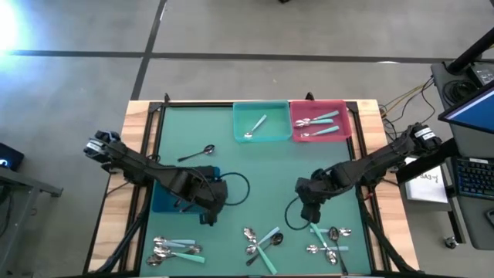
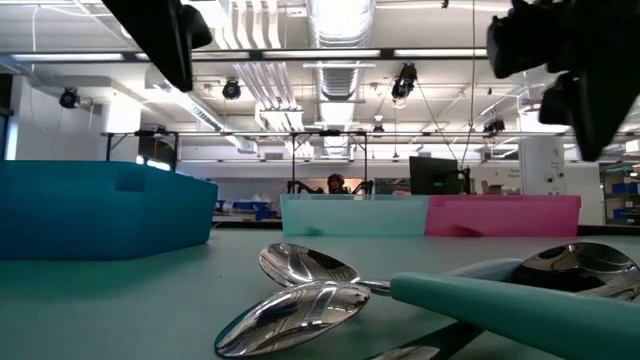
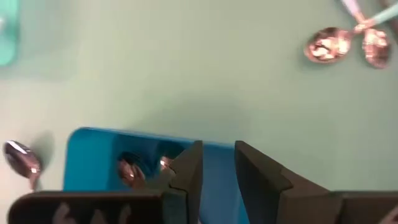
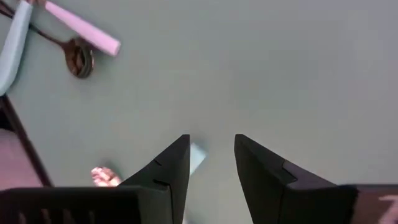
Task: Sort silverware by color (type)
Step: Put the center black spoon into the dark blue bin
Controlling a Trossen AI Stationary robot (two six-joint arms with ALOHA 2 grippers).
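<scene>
I see both sets of fingers parted and holding nothing: the left gripper (image 3: pixel 217 171) over the blue plastic bin (image 3: pixel 93 155) looks done dropping, and the right gripper (image 4: pixel 211 165) next needs to go down onto a mint-handled spoon (image 4: pixel 196 157) just below its fingers.

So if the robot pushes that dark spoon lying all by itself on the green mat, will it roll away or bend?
The dark spoon looks like solid metal, so it probably stays stiff and won't bend. Its rounded bowl and thin handle suggest it would spin or slide more than roll. It looks thin and lies flat on the mat, so pinching it could be tricky and it might slip.
</scene>
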